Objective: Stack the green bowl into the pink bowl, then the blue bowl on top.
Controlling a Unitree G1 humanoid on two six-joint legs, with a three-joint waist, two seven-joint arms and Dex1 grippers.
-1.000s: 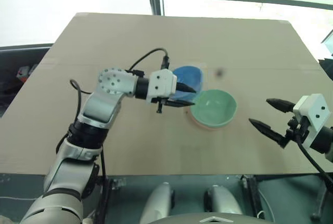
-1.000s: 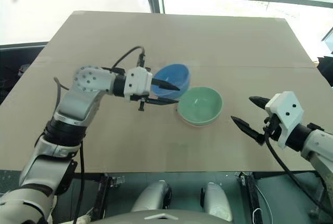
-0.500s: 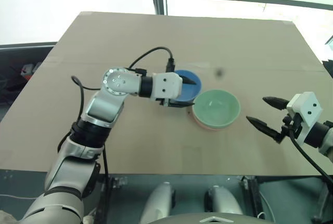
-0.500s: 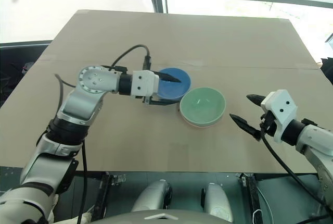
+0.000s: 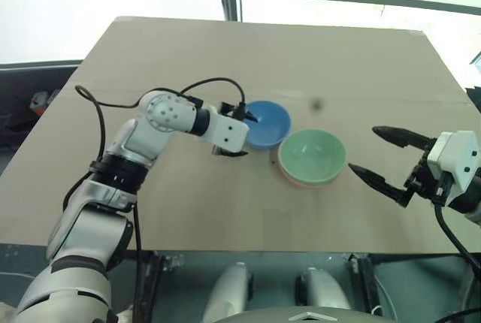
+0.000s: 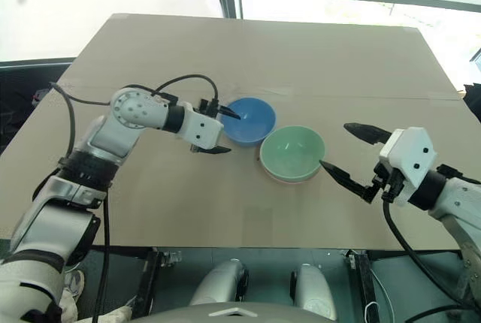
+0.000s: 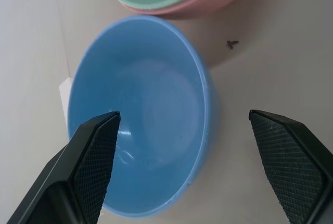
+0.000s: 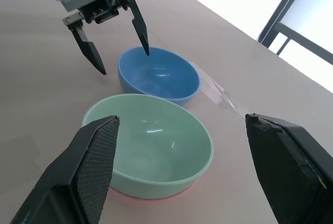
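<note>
The green bowl [image 5: 313, 154] sits nested in the pink bowl [image 5: 295, 182], whose rim peeks out beneath it, right of the table's middle. Touching or nearly touching them on the left, the blue bowl [image 5: 267, 122] rests upright on the table. My left gripper [image 5: 242, 135] is open at the blue bowl's [image 7: 151, 130] left side, one finger over its inside and the other outside its wall, gripping nothing. Right of the stacked bowls, above the table, my right gripper [image 5: 364, 150] is open and empty, pointing toward the green bowl [image 8: 151, 140].
The brown tabletop [image 5: 188, 60] stretches wide behind and to the left of the bowls. A small dark speck [image 5: 317, 103] lies just left of the green bowl. The table's front edge [image 5: 248, 252] runs just below both arms.
My left gripper has opened and let go of the blue bowl, which was tilted and now sits flat on the table. The left hand has drawn back leftward. The right gripper has shifted slightly.
</note>
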